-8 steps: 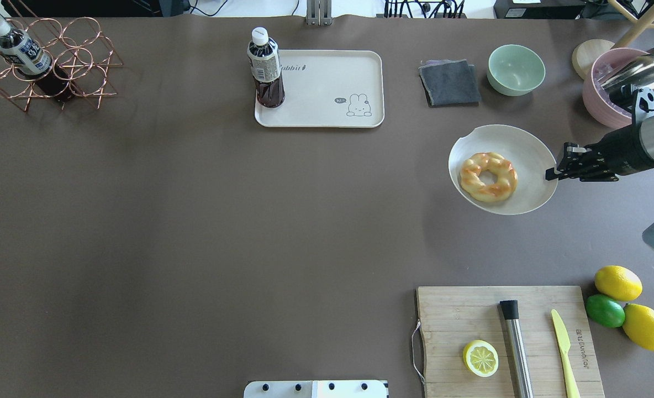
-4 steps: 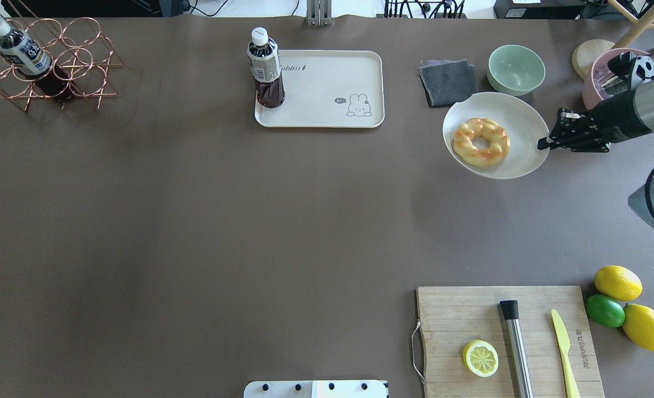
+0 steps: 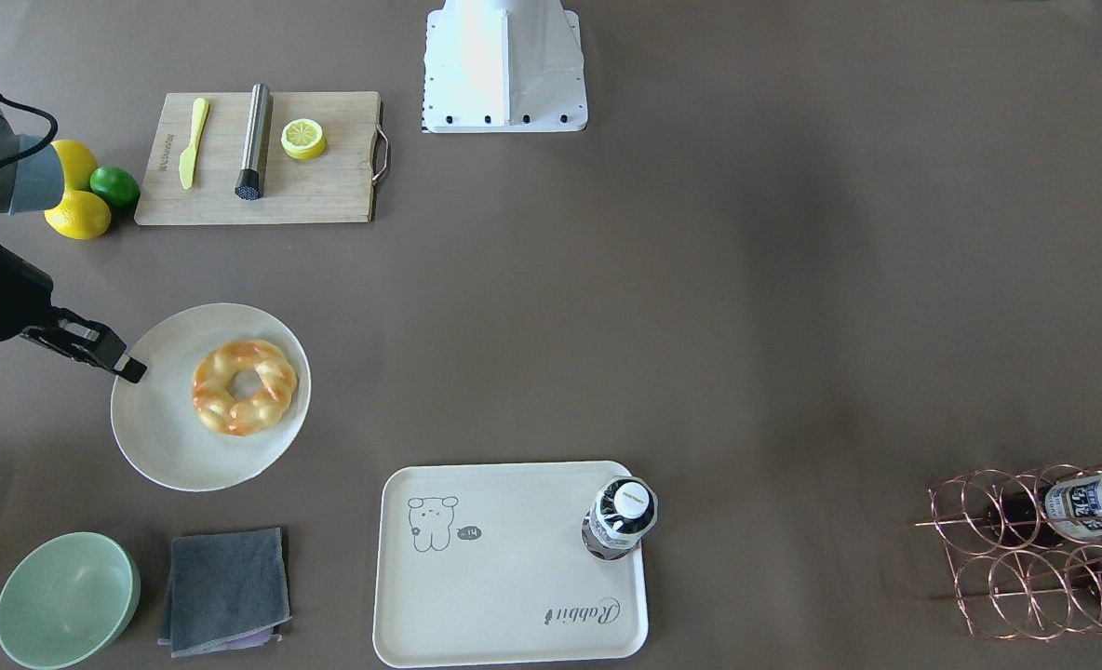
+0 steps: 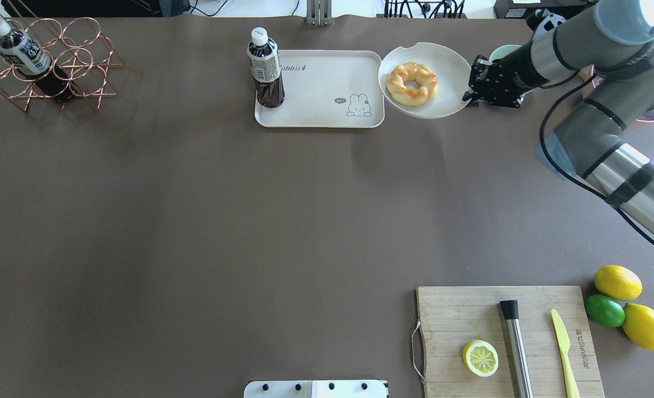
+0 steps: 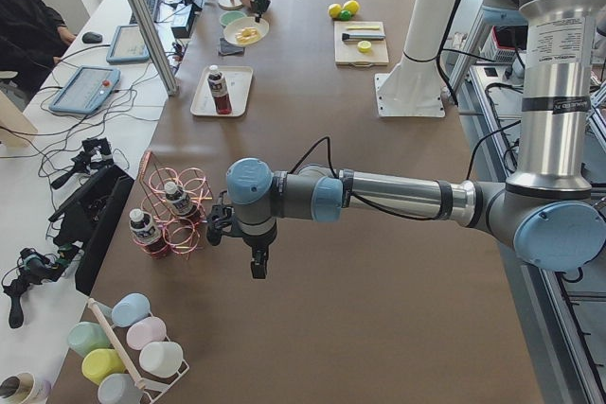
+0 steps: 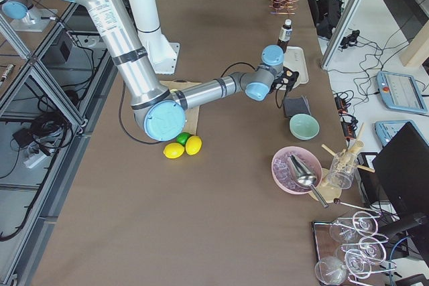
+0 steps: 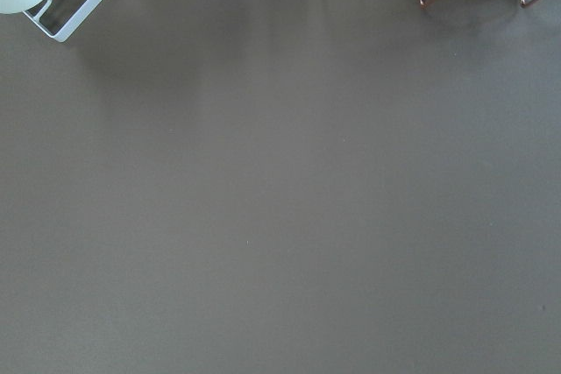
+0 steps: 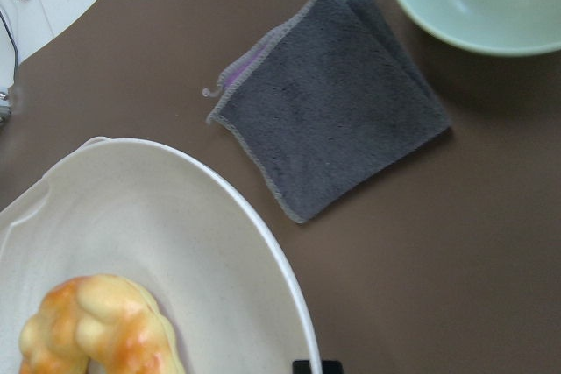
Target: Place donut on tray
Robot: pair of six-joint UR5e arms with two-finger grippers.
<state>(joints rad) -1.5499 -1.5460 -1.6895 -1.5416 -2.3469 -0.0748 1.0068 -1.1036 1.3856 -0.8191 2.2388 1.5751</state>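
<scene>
Donut (image 4: pixel 412 83) sits on a plate (image 4: pixel 454 72) just beside the tray's (image 4: pixel 316 94) bear end, not yet over it. Right pincer (image 4: pixel 469 95) clamps the plate's rim on the side away from the tray. Left pincer (image 5: pixel 258 267) hangs far from the tray; whether it is wide or narrow I cannot tell.

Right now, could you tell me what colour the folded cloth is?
The cloth is dark grey; clearest in the right wrist view.

Right hand (image 4: pixel 467 95) carried plate (image 4: pixel 453 65) and donut (image 4: pixel 412 83) beside tray (image 4: pixel 327 83).
</scene>
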